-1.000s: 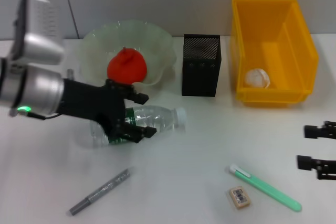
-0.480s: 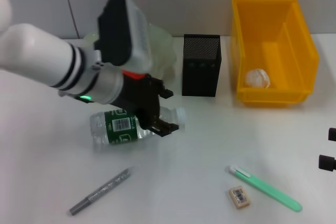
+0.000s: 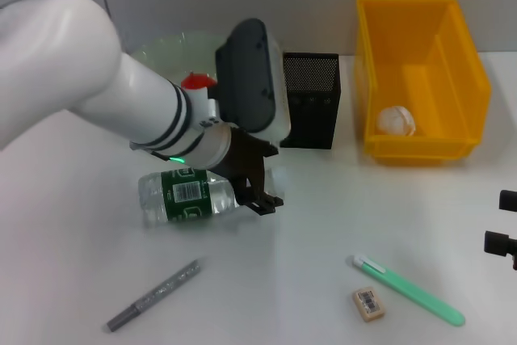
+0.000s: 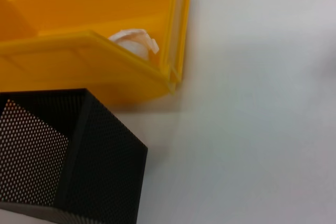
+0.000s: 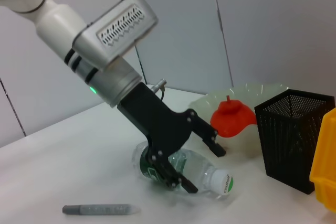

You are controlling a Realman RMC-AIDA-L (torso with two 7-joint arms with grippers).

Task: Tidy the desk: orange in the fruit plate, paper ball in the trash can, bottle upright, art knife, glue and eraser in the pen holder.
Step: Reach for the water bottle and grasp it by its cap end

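Since 1 s ago the left gripper (image 5: 202, 163) has swung toward the bottle's (image 3: 187, 197) cap end. Its jaws stand wide open, straddling the lying bottle's neck, gripping nothing. The right gripper (image 3: 505, 240) sits parked far off.

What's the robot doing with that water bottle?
It is tidying a desk. The left tool is open around the water bottle, which lies on its side on the table, not yet stood up. The orange is already in the fruit plate and the paper ball is in the yellow bin. The right tool waits at the table's right edge.
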